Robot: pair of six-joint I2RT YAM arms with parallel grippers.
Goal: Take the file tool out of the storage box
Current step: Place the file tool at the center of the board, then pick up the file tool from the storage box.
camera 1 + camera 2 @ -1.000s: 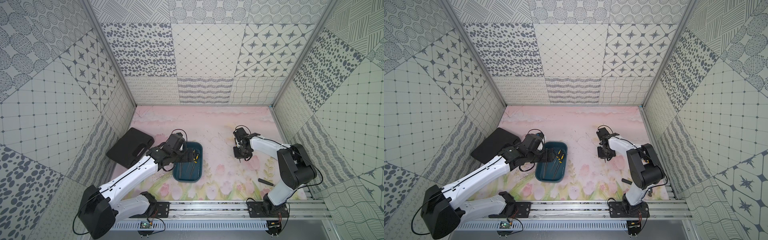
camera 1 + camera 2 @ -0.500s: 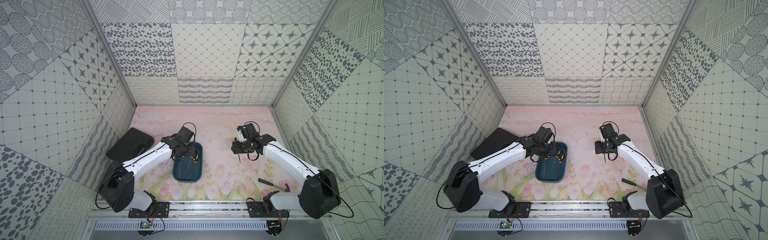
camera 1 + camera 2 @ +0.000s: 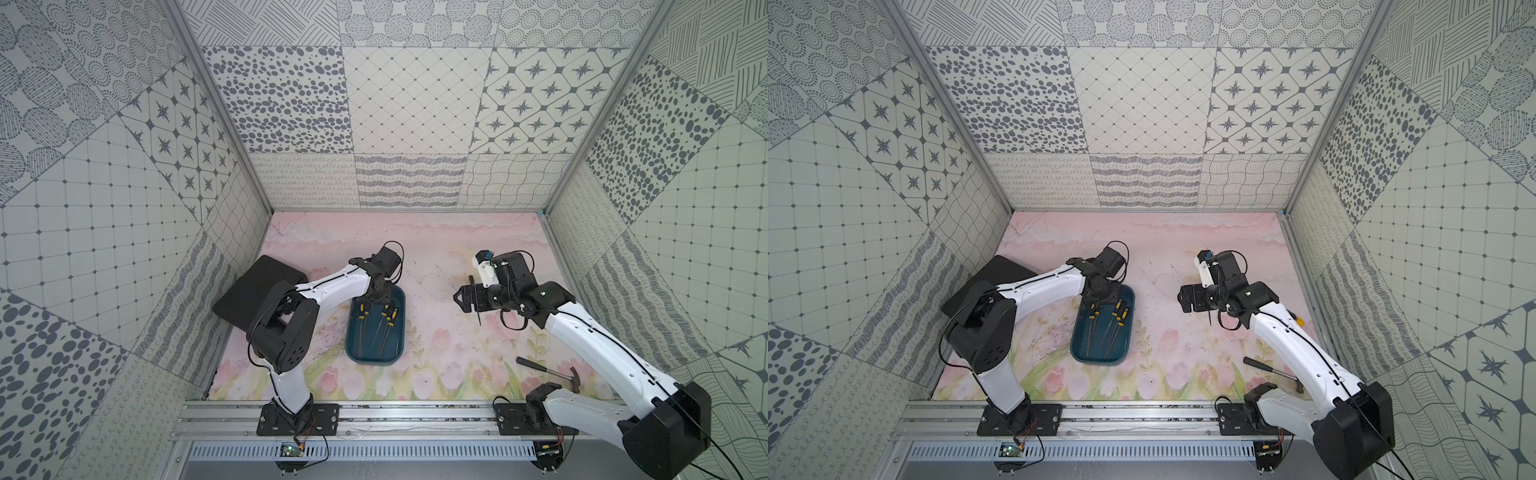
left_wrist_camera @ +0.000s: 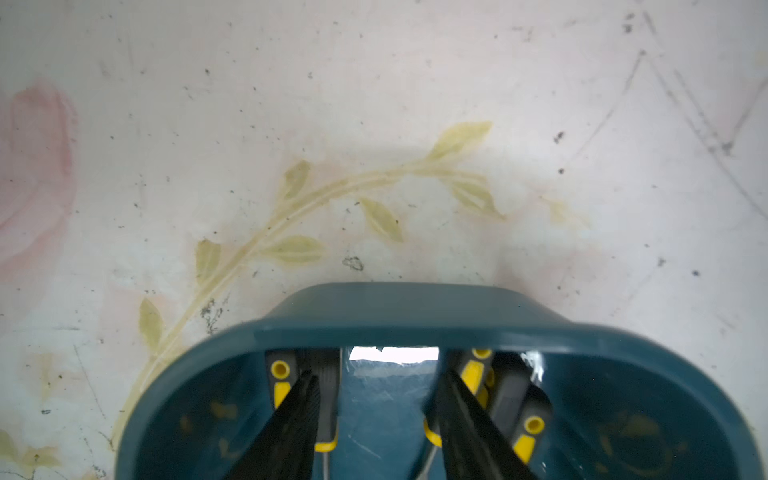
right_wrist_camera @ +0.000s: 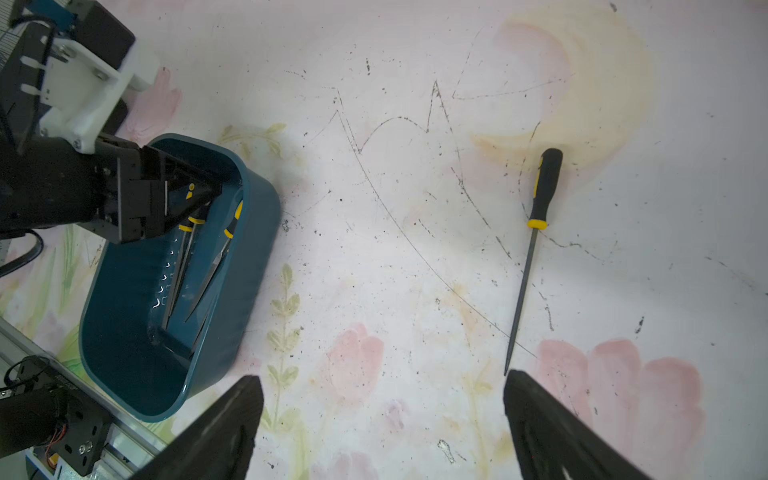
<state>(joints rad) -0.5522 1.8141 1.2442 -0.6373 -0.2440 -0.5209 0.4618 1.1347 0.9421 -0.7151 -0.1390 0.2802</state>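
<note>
Working over the pink table (image 3: 436,257), skipping the black board (image 3: 249,286) at its left edge. Finding the box (image 3: 398,345) flat near the middle, holding several files (image 3: 389,318) side by side, handles toward the far end, blades toward the near end. Dipping the left claw (image 4: 379,378) into that far end, fingers (image 4: 293,432) apart, with bare box floor between them and one handle just beside a finger, seemingly clamping nothing. Hovering the right claw (image 5: 383,378) over open table, well apart from the box, spread wide, gripping nothing. Noting a hammer (image 3: 544,368) near the right arm's base. Spotting one more file (image 5: 537,224) already lying out on the table by the right claw. Judging each file light, rigid and thin: steel blade slick and too slim for a sure pinch, tip sharp, with neighbours close. Favouring the thick black-and-yellow handle as the hold, squeezing across it, lifting straight up, avoiding dragging the others along
</note>
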